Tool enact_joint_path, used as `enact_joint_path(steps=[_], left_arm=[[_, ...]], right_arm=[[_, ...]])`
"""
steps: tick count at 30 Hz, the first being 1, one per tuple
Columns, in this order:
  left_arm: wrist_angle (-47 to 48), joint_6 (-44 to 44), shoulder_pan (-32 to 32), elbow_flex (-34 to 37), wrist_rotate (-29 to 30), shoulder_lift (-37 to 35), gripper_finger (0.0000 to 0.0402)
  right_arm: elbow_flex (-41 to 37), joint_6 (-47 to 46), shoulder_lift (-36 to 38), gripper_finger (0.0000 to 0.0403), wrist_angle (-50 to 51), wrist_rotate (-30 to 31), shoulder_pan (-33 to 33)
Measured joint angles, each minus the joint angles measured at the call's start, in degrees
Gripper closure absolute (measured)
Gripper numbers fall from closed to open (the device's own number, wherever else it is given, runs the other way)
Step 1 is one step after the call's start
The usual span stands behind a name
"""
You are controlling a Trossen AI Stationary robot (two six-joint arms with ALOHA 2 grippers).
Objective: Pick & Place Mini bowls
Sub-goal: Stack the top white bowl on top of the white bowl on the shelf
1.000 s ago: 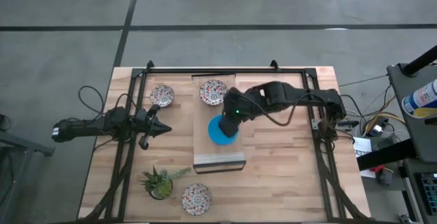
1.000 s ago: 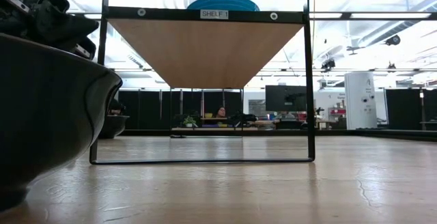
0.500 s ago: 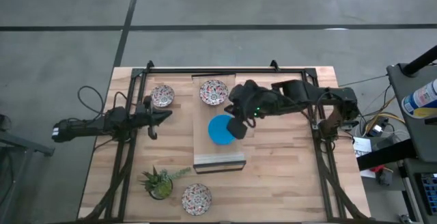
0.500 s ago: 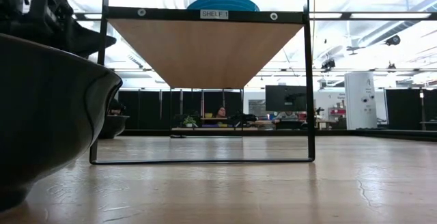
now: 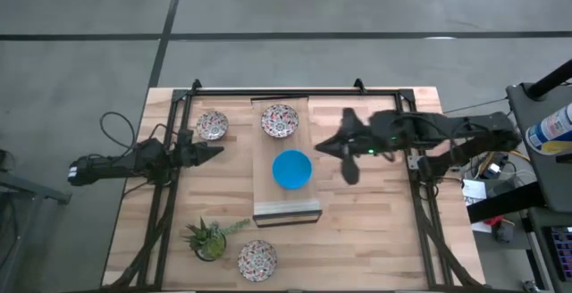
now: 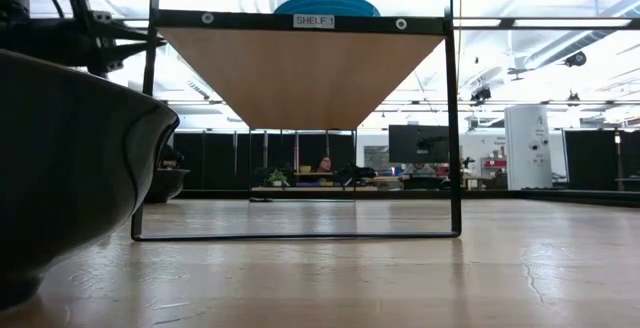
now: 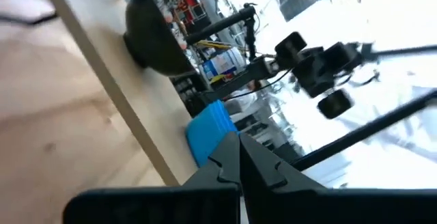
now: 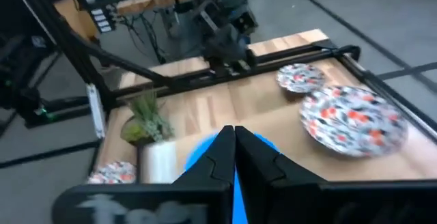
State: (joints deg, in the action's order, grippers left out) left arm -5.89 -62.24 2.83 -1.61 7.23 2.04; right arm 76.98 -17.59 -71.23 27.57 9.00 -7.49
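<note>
1. Blue bowl (image 5: 291, 169) sits on the shelf top (image 5: 286, 208), mid-table.
2. Right gripper (image 5: 323, 147) beside it, apart.
3. Left gripper (image 5: 217, 149) near floral bowl (image 5: 212, 125).
4. Second floral bowl (image 5: 280, 120) on the shelf top, behind the blue one; third (image 5: 257, 257) beside the plant (image 5: 210, 238).

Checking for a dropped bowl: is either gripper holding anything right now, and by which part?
Nothing is held. The right gripper is shut and empty, beside the blue bowl on the shelf; the left gripper is shut and empty too.

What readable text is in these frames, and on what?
"SHELF 1": white label on the front top bar of the shelf frame, low view.
Bottle at the high view's right edge: label print too small to read.
Screens and signs in the room behind: too small to read.
</note>
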Motion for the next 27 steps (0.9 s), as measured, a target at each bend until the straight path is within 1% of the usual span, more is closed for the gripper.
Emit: enact_joint_path(steps=[3,6,7,11,17,22,27], left_arm=[[-0.04,-5.27,0.0,0.0,0.32,0.07,0.0401],[-0.13,-4.16,0.07,0.0,3.2,0.07,0.0401],[-0.2,-3.97,0.07,0.0,4.17,0.07,0.0401],[-1.38,-3.91,0.07,-0.09,5.96,0.07,0.0401],[-3.44,-6.9,0.07,-0.16,9.93,0.04,0.0401],[-3.58,-12.36,0.07,-0.17,10.84,0.04,0.0401],[-3.53,-14.2,0.09,-0.17,14.37,0.22,0.0401]], right_arm=[[-9.02,5.09,6.13,0.0394,-3.01,0.21,0.1],[-16.05,14.55,10.74,0.0394,-2.06,2.94,-0.03],[-17.84,14.35,12.1,0.0394,-1.96,3.9,-0.04],[-25.65,8.58,18.11,0.0394,-5.53,4.76,0.11],[-37.96,4.38,26.23,0.0394,-17.65,4.17,-0.08],[-46.05,2.31,33.71,0.0394,-17.5,4.48,0.01],[-54.63,2.15,43.15,0.0394,-22.36,4.33,0.01]])
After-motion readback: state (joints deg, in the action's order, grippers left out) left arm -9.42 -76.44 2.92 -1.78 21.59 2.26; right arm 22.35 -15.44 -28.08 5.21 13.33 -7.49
